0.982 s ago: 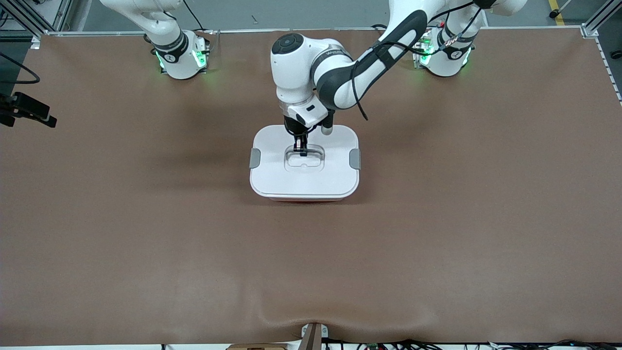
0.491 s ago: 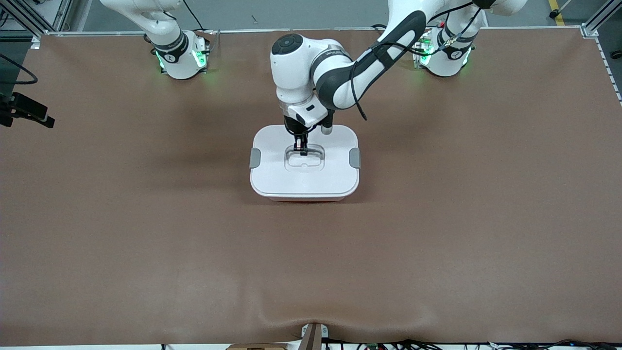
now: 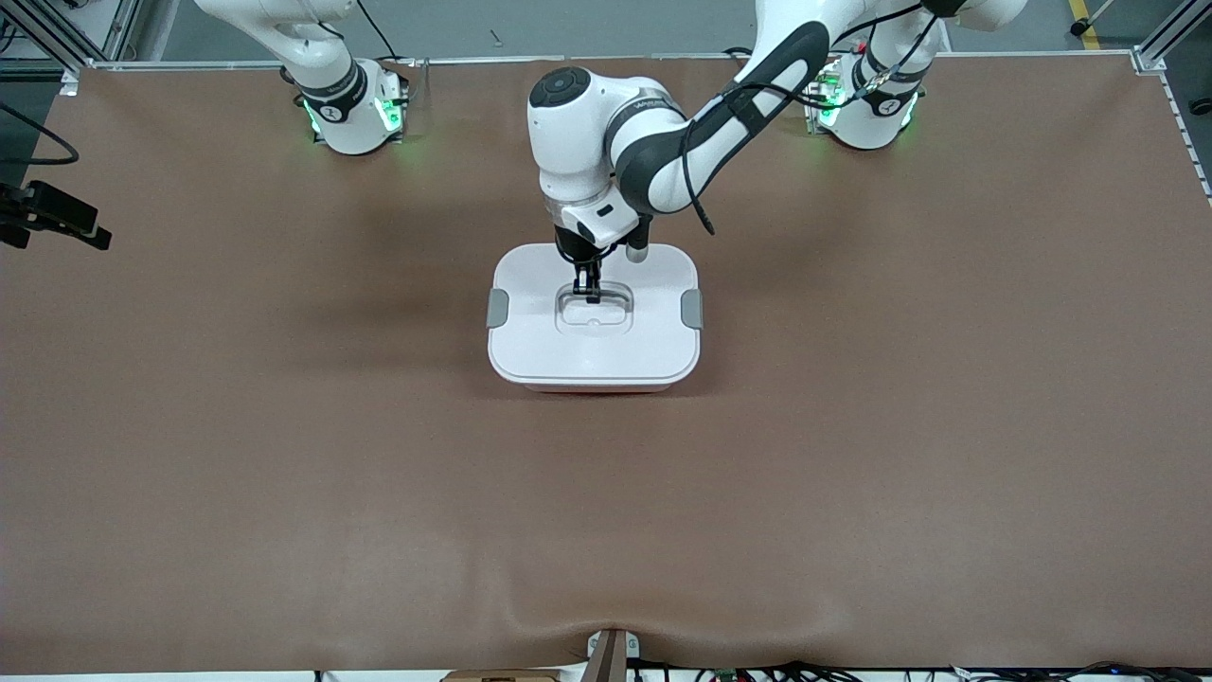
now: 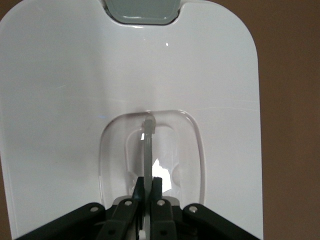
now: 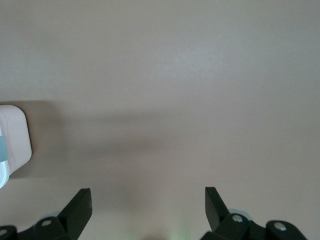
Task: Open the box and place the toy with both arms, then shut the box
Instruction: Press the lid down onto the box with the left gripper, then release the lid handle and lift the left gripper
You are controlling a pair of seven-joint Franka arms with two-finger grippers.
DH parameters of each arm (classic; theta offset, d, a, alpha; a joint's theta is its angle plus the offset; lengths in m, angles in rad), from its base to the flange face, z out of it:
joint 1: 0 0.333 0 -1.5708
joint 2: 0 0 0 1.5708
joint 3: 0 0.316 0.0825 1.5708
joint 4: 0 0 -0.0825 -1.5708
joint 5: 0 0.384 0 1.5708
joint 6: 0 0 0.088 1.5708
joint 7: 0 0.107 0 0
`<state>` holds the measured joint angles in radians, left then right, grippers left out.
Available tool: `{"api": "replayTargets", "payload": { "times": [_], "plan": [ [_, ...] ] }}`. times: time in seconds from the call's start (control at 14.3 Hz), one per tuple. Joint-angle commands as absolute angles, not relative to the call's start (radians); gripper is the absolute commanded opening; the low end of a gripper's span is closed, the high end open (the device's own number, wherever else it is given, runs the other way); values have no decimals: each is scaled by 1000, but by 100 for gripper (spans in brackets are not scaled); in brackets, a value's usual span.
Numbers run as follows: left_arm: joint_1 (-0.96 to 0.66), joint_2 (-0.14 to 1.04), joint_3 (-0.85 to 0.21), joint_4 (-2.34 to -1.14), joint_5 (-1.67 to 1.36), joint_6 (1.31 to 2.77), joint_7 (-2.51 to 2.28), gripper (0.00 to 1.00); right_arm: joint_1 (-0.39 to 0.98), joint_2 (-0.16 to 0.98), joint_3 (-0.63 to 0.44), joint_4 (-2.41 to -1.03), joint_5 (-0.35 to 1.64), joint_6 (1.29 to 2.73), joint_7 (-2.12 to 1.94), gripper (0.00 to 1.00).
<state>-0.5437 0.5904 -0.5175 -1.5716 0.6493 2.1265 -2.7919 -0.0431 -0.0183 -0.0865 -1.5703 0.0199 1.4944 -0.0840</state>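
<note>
Almost nothing has changed over the last second. My left gripper (image 3: pixel 589 292) has stayed where it was, at the centre of the front view, pointing down at a slight tilt into the recess in the lid (image 3: pixel 644 275). Its fingers are clamped on the thin upright handle (image 4: pixel 148 145), which the left wrist view shows pinched between them. The box (image 3: pixel 540 350) has not shifted on the table (image 3: pixel 852 474). It sits in the middle of the frame, a little above centre, with the lid flat and flush all round and a grey clip (image 3: pixel 497 308) at each short end. My right arm waits. Its gripper (image 5: pixel 146 192) hangs with the fingers wide apart and nothing between them, over bare table. Only a corner of the box shows at the edge of the right wrist view. I cannot see the toy in any view, so I cannot tell whether it is in the box or out of sight elsewhere. I read the stillness as a pause on a firm grip. If the box has yet to be opened, the next move is a straight lift, and I cannot tell whether the clips would hold the lid down. If the lid has just been seated, I only need to let go.
</note>
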Motion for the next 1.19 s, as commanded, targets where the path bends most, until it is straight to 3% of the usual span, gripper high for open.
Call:
{"api": "replayTargets", "payload": {
  "times": [0.0, 0.07, 0.14, 0.21, 0.28, 1.12],
  "plan": [
    [-548, 581, -515, -1621, 713, 2123, -3019, 0, -49, -21, -78, -1568, 23, 1494, -86, 100],
    [-543, 572, -517, -1620, 712, 2123, -3008, 0, -49, -21, -78, -1568, 23, 1494, -86, 100],
    [-540, 568, -518, -1618, 710, 2122, -3005, 38, -49, -21, -78, -1568, 23, 1494, -86, 100],
    [-541, 566, -520, -1617, 712, 2118, -2999, 88, -49, -21, -78, -1566, 23, 1496, -86, 100],
    [-541, 560, -522, -1614, 712, 2118, -2988, 100, -49, -21, -78, -1566, 23, 1497, -86, 100],
    [-480, 419, -526, -1605, 462, 2100, -2760, 100, -55, -21, -81, -1568, 18, 1496, -138, 100]
  ]
}}
